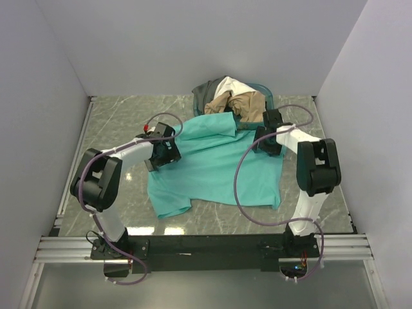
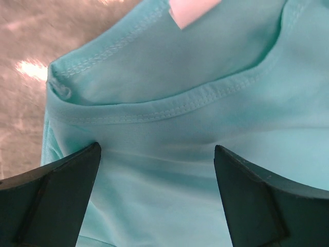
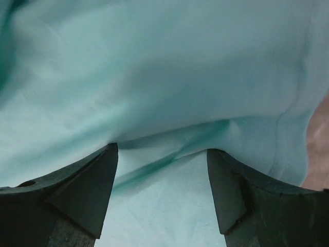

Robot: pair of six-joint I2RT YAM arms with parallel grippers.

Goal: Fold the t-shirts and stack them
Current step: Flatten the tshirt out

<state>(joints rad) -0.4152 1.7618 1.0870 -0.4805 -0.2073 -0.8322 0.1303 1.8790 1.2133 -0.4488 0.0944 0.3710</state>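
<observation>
The bright teal-green t-shirt [image 1: 219,168] lies spread on the marble table. Its upper part is folded over near the basket. My left gripper [image 1: 168,154] is at the shirt's left edge. In the left wrist view its jaws [image 2: 157,152] are open, pressed low over the teal cloth [image 2: 169,103] near the collar seam and a white label [image 2: 190,10]. My right gripper [image 1: 262,141] is at the shirt's upper right edge. In the right wrist view it [image 3: 162,152] is open, with a fold of teal cloth [image 3: 164,77] bunched just ahead of the fingers. The cream-white [image 1: 232,85], tan-beige [image 1: 248,103] and dark grey [image 1: 205,93] shirts lie heaped at the back.
The heaped shirts sit in the oval teal-blue basket [image 1: 265,89] at the back centre, touching the teal shirt's far edge. White walls close in the left, back and right. Purple cables [image 1: 241,187] loop over the shirt's right side. Bare marble [image 1: 116,122] shows left of the shirt.
</observation>
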